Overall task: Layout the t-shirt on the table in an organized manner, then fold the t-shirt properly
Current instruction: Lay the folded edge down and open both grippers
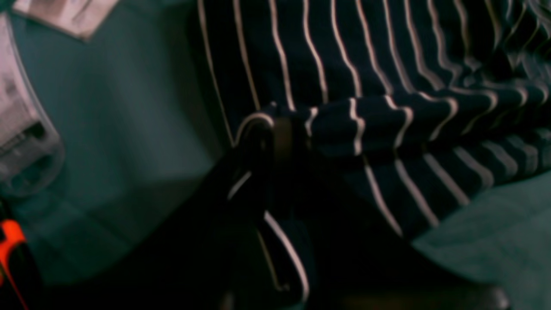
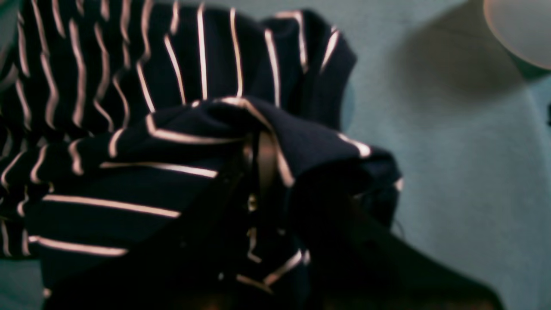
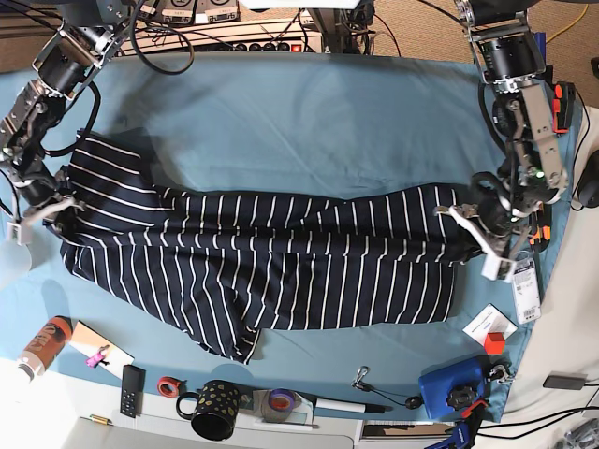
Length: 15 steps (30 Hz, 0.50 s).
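Across the table (image 3: 309, 122) the t-shirt (image 3: 271, 262) lies stretched sideways, creased along its middle. The right gripper (image 3: 58, 208) and the left gripper (image 3: 473, 223) are each clamped on an opposite end of it. Uneven pulling could slip the fabric free or drag the hem toward the mug (image 3: 213, 410) at the edge.

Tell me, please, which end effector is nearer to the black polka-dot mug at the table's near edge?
Right. The right end effector grips the t-shirt up-left of the mug; the left end effector is farther, up-right.
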Motion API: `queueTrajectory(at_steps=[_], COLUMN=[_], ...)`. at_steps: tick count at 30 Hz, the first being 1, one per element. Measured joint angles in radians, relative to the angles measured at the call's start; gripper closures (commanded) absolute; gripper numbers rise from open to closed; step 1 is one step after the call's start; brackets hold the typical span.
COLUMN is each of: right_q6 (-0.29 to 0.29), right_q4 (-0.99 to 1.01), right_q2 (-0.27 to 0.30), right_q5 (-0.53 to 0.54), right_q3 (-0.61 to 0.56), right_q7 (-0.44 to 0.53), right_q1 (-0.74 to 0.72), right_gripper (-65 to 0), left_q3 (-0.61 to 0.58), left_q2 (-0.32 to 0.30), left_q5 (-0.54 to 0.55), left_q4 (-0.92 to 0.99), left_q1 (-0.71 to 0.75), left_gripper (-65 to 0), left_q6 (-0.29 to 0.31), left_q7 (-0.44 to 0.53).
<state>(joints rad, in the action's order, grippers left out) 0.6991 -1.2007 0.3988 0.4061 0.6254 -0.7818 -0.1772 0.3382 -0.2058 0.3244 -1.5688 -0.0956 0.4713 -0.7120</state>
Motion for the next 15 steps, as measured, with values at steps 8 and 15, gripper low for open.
queueTrajectory(at_steps=[8, 15], right_q6=[-0.047, -0.047], right_q4=[0.002, 0.002], right_q2=[0.000, 0.000], right_q5=[-0.081, -0.083], right_q3=[-0.126, -0.133], right_q7=[0.076, 0.076], right_q1=[-0.002, -0.002], right_gripper=[0.0, -4.4], left_q3=[-0.043, -0.043], left_q2=[0.000, 0.000], left_q5=[-0.074, -0.079], left_q4=[0.000, 0.000], left_q1=[-0.003, -0.003], left_gripper=[0.0, -17.6], left_q6=[-0.064, -0.073], left_q7=[0.056, 0.060])
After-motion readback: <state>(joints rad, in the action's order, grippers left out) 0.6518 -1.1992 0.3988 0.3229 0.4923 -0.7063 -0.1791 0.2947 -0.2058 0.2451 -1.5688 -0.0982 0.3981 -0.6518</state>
